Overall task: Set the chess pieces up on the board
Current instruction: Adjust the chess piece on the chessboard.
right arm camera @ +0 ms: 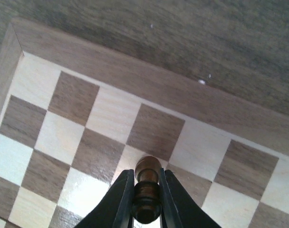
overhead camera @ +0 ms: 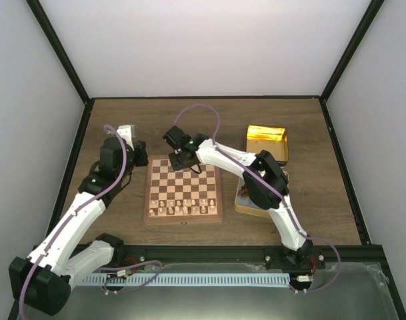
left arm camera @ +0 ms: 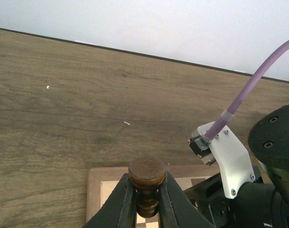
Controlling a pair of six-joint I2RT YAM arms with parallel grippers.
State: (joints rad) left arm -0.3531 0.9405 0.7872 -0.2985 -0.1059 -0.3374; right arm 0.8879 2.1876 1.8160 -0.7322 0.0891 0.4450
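Observation:
The board point(overhead camera: 183, 183) lies mid-table, with pale chessmen point(overhead camera: 183, 207) on its two near rows. My left gripper point(overhead camera: 141, 148) hovers at the board's far left corner. In the left wrist view it point(left arm camera: 146, 190) is shut on a dark brown chess piece point(left arm camera: 146, 173), whose round base faces the camera above the board's corner point(left arm camera: 97, 190). My right gripper point(overhead camera: 183, 160) reaches over the far rows. In the right wrist view its jaws point(right arm camera: 146, 178) press both sides of another dark chess piece point(right arm camera: 146, 190), over a light square of the board point(right arm camera: 111, 114) near the far border.
A gold rectangular tin point(overhead camera: 266, 143) stands at the right rear of the table. A second flat gold part point(overhead camera: 246, 203) lies under my right arm, beside the board's right edge. In the left wrist view, the right arm's wrist point(left arm camera: 229, 161) is close on the right.

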